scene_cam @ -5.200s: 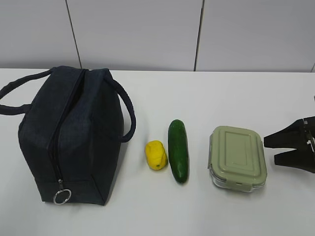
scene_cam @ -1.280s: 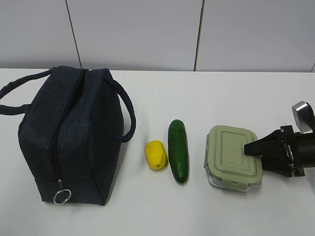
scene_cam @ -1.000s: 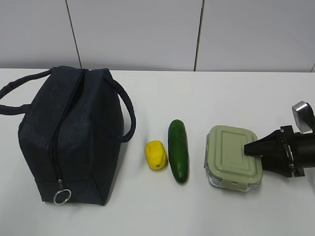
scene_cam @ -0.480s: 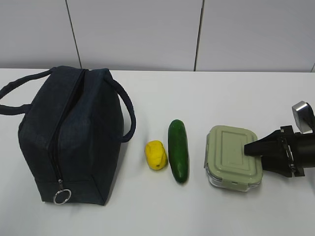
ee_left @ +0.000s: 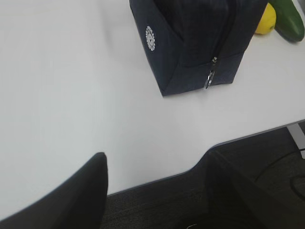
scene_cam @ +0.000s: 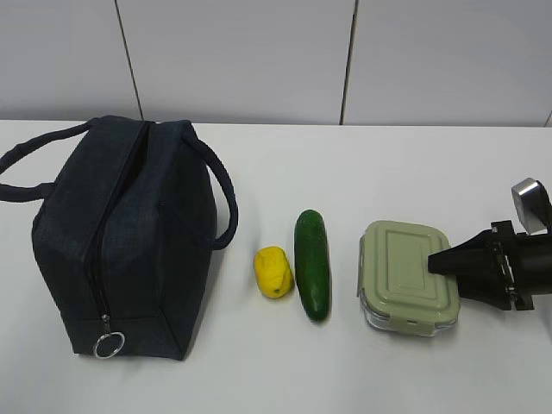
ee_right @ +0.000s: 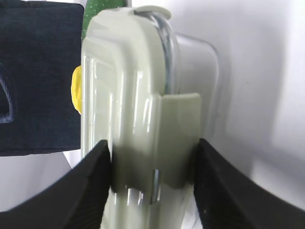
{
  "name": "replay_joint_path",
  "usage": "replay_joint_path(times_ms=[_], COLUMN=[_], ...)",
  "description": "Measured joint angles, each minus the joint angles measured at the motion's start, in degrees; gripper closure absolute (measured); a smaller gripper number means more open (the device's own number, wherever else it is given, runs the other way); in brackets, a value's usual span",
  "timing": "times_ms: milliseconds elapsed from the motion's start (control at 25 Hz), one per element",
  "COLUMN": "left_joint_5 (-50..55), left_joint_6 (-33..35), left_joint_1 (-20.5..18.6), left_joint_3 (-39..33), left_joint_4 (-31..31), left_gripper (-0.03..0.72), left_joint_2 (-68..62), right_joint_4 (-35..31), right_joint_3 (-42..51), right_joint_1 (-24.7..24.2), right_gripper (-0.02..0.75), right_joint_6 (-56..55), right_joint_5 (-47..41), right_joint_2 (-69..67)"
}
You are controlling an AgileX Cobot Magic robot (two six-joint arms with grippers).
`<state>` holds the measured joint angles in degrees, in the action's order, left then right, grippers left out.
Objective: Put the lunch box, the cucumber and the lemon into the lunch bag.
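Observation:
The navy lunch bag (scene_cam: 121, 241) stands on the left of the white table, its top zipper closed and its ring pull (scene_cam: 109, 344) at the near end. The yellow lemon (scene_cam: 273, 271) and the dark green cucumber (scene_cam: 312, 265) lie to its right. The lunch box (scene_cam: 405, 276) with the sage-green lid lies further right. My right gripper (scene_cam: 442, 263) is shut on the lunch box's right end; in the right wrist view (ee_right: 152, 164) its fingers (ee_right: 90, 191) press the lid and the base (ee_right: 128, 95). My left gripper (ee_left: 157, 155) is open and empty over the table's near edge, below the bag (ee_left: 190, 43).
The table edge (ee_left: 157, 177) and dark floor lie under my left gripper. A grey panelled wall (scene_cam: 345, 60) stands behind the table. In the left wrist view the lemon (ee_left: 267, 21) and cucumber (ee_left: 290, 21) show beyond the bag.
My right gripper has moved left from beside the lunch box and closed on its right end; the box shifted slightly left. In the last second nothing has visibly moved.

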<state>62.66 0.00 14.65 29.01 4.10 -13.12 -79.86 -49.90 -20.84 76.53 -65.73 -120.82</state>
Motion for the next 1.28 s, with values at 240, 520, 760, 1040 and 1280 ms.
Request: replay_joint_path(times_ms=[240,520,760,1040,1280], left_joint_5=[0.0,0.0,0.0,0.0,0.0], left_joint_6=[0.0,0.0,0.0,0.0,0.0], left_joint_1=[0.0,0.0,0.0,0.0,0.0], left_joint_3=[0.0,0.0,0.0,0.0,0.0], left_joint_4=[0.0,0.0,0.0,0.0,0.0], left_gripper=[0.241,0.241,0.241,0.241,0.241], left_joint_2=[0.0,0.0,0.0,0.0,0.0], right_joint_4=[0.0,0.0,0.0,0.2,0.3], right_joint_3=[0.0,0.0,0.0,-0.1,-0.1], right_joint_1=[0.0,0.0,0.0,0.0,0.0], right_gripper=[0.341,0.356,0.358,0.360,0.364], right_joint_6=[0.0,0.0,-0.3,-2.6,-3.4], right_joint_5=[0.0,0.0,0.0,0.0,0.0], right_joint_2=[0.0,0.0,0.0,0.0,0.0])
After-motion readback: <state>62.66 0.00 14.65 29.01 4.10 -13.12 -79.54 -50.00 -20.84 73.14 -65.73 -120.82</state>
